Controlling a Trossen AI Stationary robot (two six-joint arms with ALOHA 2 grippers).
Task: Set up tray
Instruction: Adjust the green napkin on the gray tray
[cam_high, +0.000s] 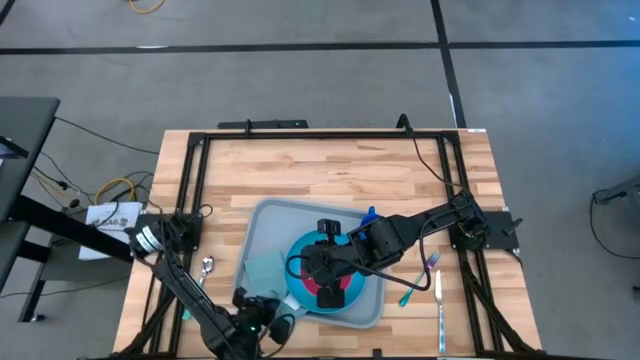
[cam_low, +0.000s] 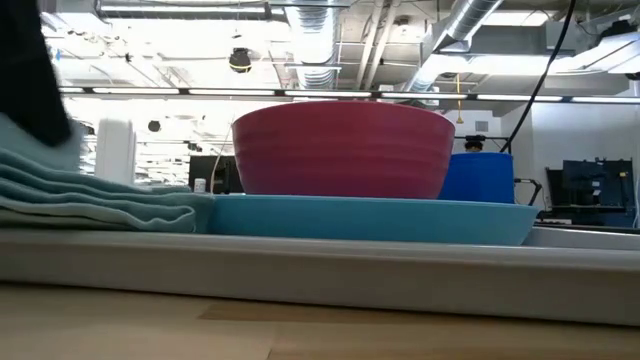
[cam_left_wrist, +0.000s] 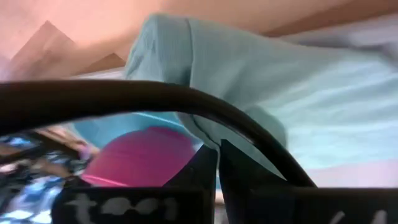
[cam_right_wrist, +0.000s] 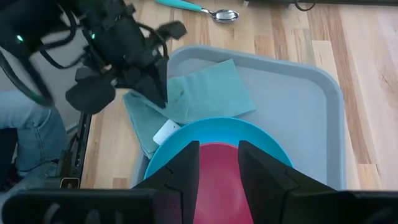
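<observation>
Left gripper (cam_right_wrist: 163, 93) jaws pinch the napkin (cam_right_wrist: 205, 92) on the tray (cam_right_wrist: 298, 118) — right gripper (cam_right_wrist: 217, 171) jaws spread.

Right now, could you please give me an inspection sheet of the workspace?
Surface: wooden table.
Job's things: tray holds teal napkin, blue plate with red bowl.
Clutter: spoon left of tray; fork and knife right of it.
Grippers: left gripper shut on napkin; right gripper open above bowl.
Cables: black cable on table; yellow cable on floor.
Surroundings: grey floor.
</observation>
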